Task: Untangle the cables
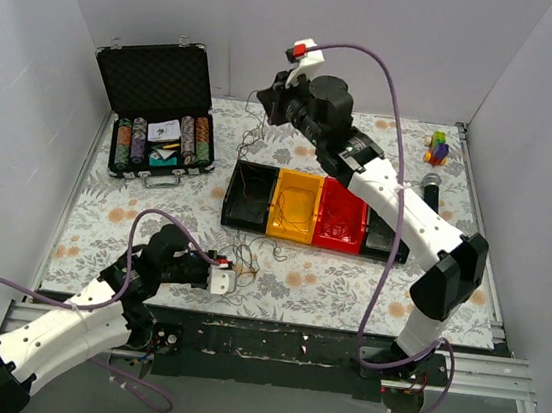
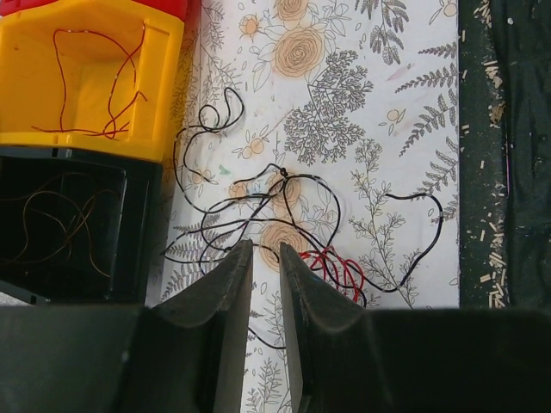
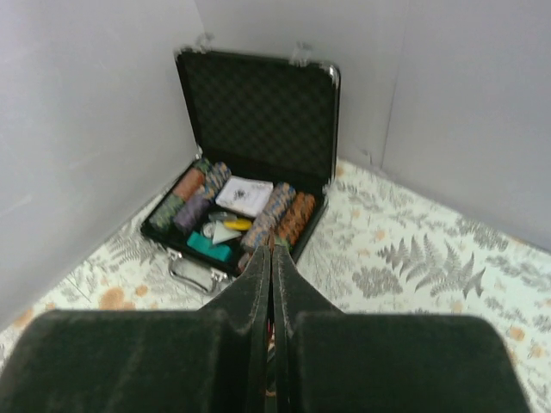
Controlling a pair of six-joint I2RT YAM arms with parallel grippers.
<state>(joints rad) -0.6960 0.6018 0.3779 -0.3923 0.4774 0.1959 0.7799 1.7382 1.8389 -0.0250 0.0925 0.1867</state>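
A tangle of thin dark cables (image 1: pixel 247 258) lies on the floral cloth in front of the bins. In the left wrist view the tangle (image 2: pixel 284 206) spreads ahead of my fingers, with a small red bunch (image 2: pixel 337 268) beside the right finger. My left gripper (image 1: pixel 227 279) (image 2: pixel 267 251) is low over the tangle, its jaws a narrow gap apart with nothing held. My right gripper (image 1: pixel 262 99) (image 3: pixel 272 249) is raised at the back, shut on thin cables (image 1: pixel 251 133) that hang down from it.
A row of bins stands mid-table: black (image 1: pixel 234 196), yellow (image 1: pixel 290 233), red (image 1: pixel 337 242), black (image 1: pixel 384 248). The yellow bin (image 2: pixel 86 142) holds red wires and the black bin (image 2: pixel 142 224) brownish ones. An open poker-chip case (image 1: pixel 156 76) (image 3: pixel 258 103) sits back left. A small toy (image 1: pixel 438 146) sits back right.
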